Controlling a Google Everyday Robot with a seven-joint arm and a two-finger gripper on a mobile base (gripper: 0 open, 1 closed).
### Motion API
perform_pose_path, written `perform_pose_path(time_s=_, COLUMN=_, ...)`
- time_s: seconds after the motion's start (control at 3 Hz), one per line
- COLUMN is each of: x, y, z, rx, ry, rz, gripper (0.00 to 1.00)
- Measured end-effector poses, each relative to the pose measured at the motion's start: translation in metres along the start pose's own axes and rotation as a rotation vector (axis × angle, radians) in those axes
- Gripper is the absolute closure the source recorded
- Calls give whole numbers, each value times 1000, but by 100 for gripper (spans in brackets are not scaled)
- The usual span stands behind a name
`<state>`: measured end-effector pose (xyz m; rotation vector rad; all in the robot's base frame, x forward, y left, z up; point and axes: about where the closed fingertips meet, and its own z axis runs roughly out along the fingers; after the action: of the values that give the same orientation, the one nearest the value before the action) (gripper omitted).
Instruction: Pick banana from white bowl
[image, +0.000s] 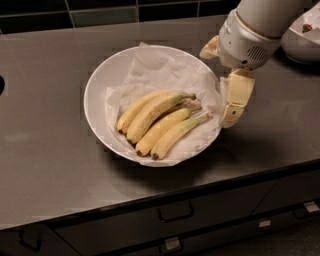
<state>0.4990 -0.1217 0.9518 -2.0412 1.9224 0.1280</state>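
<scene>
Cream-coloured and hanging from the white wrist housing, my gripper (236, 97) sits at the 3 o'clock edge of the white bowl (92, 95), pointing down, just beside the rim and above the counter. I cannot tell from this view how far it is open; it is not touching any fruit. To its 9 o'clock, inside the bowl, lies the banana (152, 115), the plumpest of a bunch of four, second from the back. Its green-tinged stem with a dark tip points towards 2 o'clock, near the gripper, and its far end towards 8 o'clock. A paler banana (136, 107) lies touching it on the 11 o'clock side, and two slimmer bananas (170, 131) lie against it on the 5 o'clock side. All four rest on crumpled white paper (155, 70) that lines the bowl and laps over the rim near the gripper. The bowl stands on a dark grey metal counter (45, 165). Past the arm, at 1 o'clock, another white bowl (305, 42) shows at the frame's edge. Dark drawers (175, 212) run below the counter.
</scene>
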Motion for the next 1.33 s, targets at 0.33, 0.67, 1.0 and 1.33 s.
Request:
perform_pose_path(time_s=0.33, x=-35, y=-4, z=13, rx=-50, ry=-15, rz=-107, gripper=0)
perform_pose_path(time_s=0.67, x=-63, y=-5, z=26, rx=-100, ry=-38, rz=-189, gripper=17)
perform_pose_path(time_s=1.0, x=-81, y=-5, z=37, rx=-137, ry=-55, rz=-241, gripper=30)
perform_pose_path(time_s=1.33, x=-92, y=-2, z=46, rx=-168, ry=-69, rz=-273, gripper=31)
